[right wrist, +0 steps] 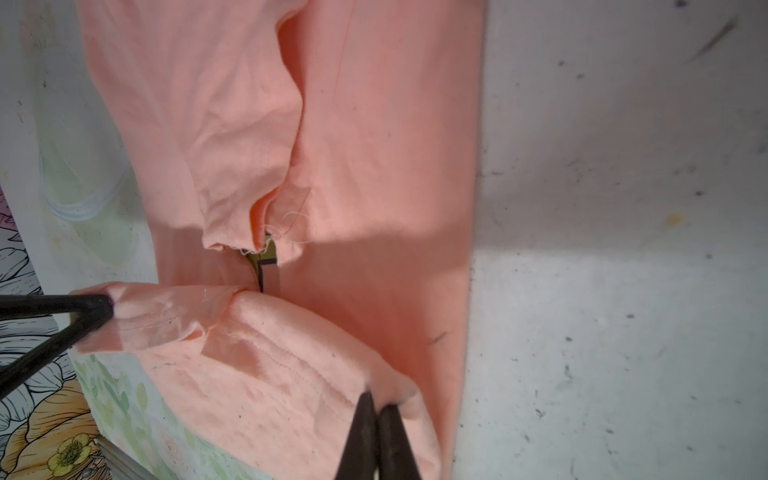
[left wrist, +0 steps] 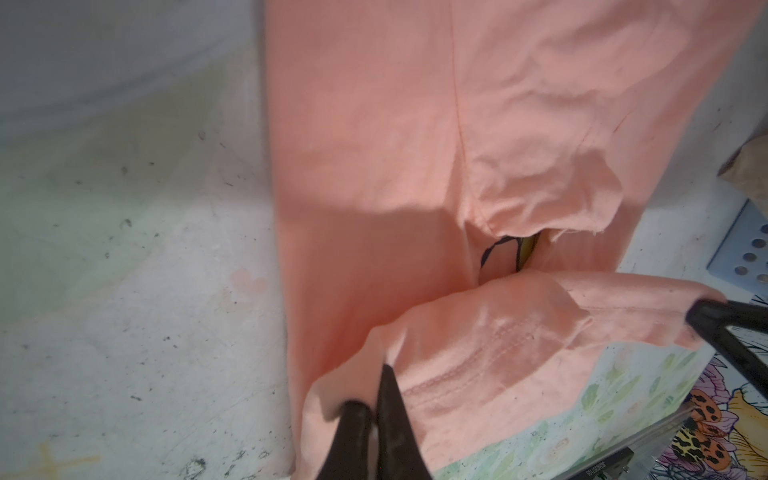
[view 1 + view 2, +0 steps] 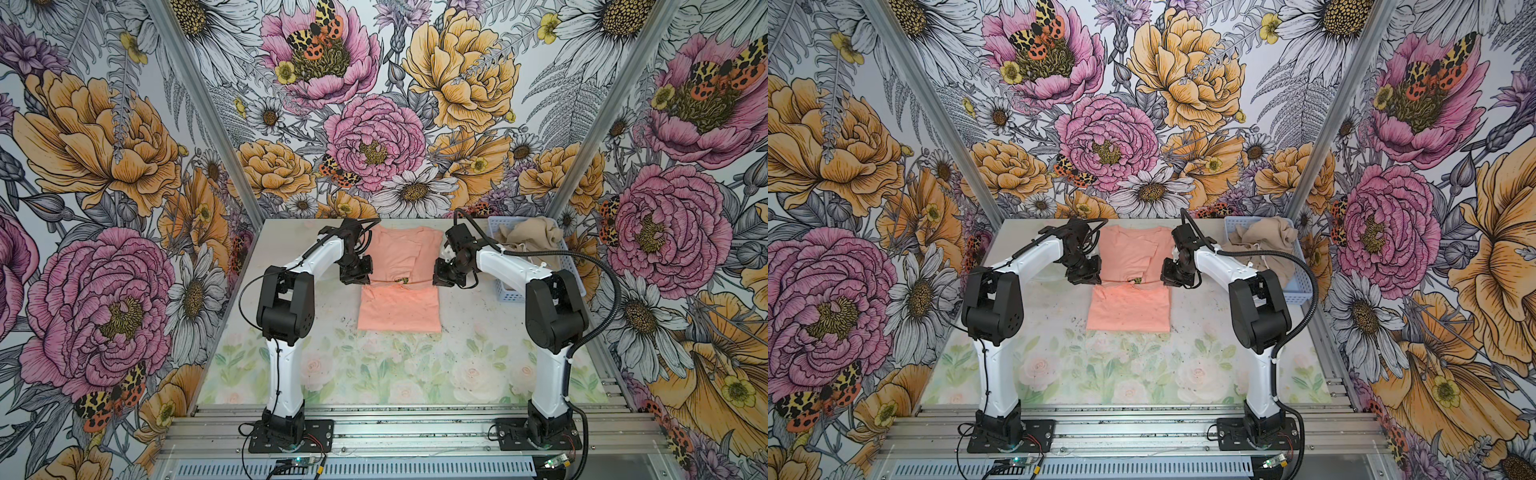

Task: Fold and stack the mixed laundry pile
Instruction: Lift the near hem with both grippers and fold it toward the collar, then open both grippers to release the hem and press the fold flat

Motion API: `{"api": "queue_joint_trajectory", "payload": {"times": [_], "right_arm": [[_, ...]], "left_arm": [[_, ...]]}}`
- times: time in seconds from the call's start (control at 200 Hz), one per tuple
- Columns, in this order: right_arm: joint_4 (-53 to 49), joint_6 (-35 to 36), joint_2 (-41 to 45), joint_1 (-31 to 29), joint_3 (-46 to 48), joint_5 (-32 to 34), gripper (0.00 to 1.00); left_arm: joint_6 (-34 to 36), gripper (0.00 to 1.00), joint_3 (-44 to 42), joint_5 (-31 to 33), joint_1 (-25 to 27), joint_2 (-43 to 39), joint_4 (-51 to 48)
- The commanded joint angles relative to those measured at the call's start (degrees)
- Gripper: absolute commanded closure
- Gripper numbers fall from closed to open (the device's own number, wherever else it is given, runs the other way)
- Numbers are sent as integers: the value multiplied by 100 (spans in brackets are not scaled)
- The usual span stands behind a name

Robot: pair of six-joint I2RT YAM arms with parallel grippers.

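Observation:
A peach-pink T-shirt (image 3: 399,309) (image 3: 1128,311) lies along the middle of the table, its sides folded in. My left gripper (image 2: 372,390) (image 3: 356,277) is shut on one corner of its hem. My right gripper (image 1: 377,401) (image 3: 441,277) is shut on the other corner. Between them the hem edge hangs stretched above the cloth below, about midway along the shirt. A bit of green print (image 2: 528,249) (image 1: 266,253) peeks out under the raised edge. Beige shorts (image 3: 528,235) (image 3: 1262,239) lie crumpled in a basket at the back right.
The light blue perforated basket (image 3: 513,296) (image 3: 1293,291) stands at the table's back right, behind my right arm. The floral table mat (image 3: 395,374) runs from the shirt to the front edge. Patterned walls close in on three sides.

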State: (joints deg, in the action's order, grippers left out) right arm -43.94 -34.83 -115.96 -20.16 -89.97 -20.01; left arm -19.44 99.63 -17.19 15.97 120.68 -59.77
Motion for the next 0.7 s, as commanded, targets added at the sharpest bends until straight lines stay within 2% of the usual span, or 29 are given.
{"api": "queue_joint_trajectory", "payload": {"times": [0.0,0.175,0.31,0.38,0.485,0.555,0.695], "right_arm": [[112,65,-155,47,-170,111,100],[157,65,-260,74,-244,189,100],[176,66,-322,102,-291,147,100],[176,74,-239,113,-313,188,88],[167,86,14,116,-260,291,69],[167,83,251,97,-115,368,62],[175,58,724,-80,319,421,56]], "left_arm": [[127,100,187,72,-73,181,44],[160,100,239,176,-94,305,56],[137,80,306,278,-112,335,45],[101,68,312,350,-141,268,55],[61,62,309,509,-142,65,50],[21,54,253,652,-155,-150,53],[-37,50,-158,848,-107,-710,105]]}}
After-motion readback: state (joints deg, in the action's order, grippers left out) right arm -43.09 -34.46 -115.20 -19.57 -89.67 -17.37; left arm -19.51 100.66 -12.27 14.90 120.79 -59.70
